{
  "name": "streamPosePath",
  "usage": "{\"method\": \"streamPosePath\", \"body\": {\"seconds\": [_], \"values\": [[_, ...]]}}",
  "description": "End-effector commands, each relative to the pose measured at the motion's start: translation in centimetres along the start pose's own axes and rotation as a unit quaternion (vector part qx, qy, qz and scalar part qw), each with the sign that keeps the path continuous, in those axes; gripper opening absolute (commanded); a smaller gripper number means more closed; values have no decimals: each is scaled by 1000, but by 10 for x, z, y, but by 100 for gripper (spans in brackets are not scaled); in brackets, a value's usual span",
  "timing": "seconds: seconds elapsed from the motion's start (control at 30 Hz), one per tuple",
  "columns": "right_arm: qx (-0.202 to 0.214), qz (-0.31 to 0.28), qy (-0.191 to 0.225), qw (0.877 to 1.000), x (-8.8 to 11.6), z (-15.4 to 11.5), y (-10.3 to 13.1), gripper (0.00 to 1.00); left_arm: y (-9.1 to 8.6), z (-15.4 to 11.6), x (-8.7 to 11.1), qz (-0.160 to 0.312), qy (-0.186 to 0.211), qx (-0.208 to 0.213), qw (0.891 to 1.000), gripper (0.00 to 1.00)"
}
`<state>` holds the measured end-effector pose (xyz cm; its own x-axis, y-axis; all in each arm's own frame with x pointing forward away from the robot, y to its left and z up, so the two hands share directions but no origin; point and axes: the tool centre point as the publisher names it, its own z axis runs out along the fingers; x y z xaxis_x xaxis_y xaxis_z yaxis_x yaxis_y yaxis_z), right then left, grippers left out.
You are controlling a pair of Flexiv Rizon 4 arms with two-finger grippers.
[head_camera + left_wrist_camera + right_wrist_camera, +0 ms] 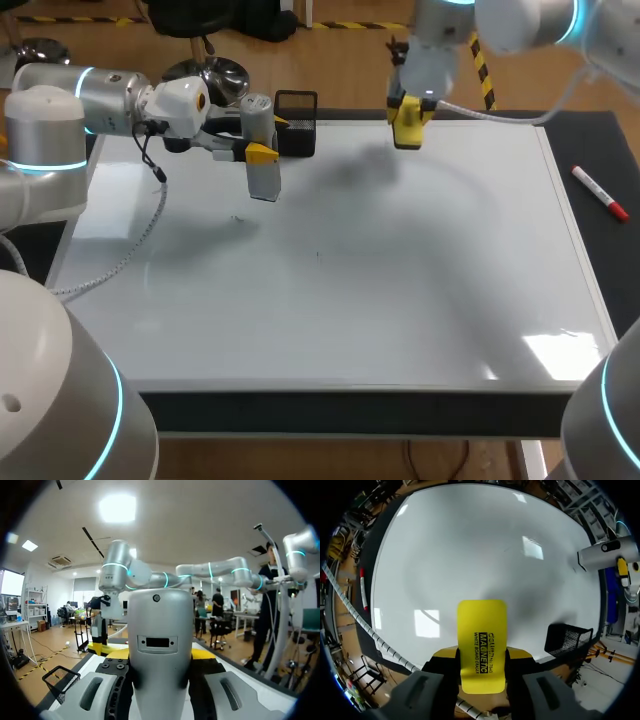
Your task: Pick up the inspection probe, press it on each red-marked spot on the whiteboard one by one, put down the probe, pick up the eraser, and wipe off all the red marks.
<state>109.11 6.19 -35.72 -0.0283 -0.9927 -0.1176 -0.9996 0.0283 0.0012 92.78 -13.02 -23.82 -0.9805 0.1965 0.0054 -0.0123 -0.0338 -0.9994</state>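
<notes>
The left gripper [262, 152] is seen clamped on the grey inspection probe [263, 172], upper left over the whiteboard [330, 290]. The probe's tip does not touch the board. The right gripper [408, 128], upper middle, is pinching the yellow eraser [481, 645], and tips and eraser are hard to separate from above. A black mesh basket [297, 125] is partly covered by the probe. A red marker [600, 192] lies right, off the board.
</notes>
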Motion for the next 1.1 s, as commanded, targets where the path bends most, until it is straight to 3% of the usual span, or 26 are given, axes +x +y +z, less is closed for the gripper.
{"method": "streamPosePath", "body": {"seconds": [0.03, 0.5, 1.1], "values": [[-43, -2, 0, 999, -7, 13, -17, 0, -1, 0, 1, 1, -1, 0, 1000, 0], [-57, -8, -10, 998, -31, 33, -18, 0, -1, 0, 1, 1, -1, 0, 1000, 0], [-67, -9, 15, 998, -31, 62, -18, 0, -1, 0, 1, 1, -1, 0, 1000, 0]]}}
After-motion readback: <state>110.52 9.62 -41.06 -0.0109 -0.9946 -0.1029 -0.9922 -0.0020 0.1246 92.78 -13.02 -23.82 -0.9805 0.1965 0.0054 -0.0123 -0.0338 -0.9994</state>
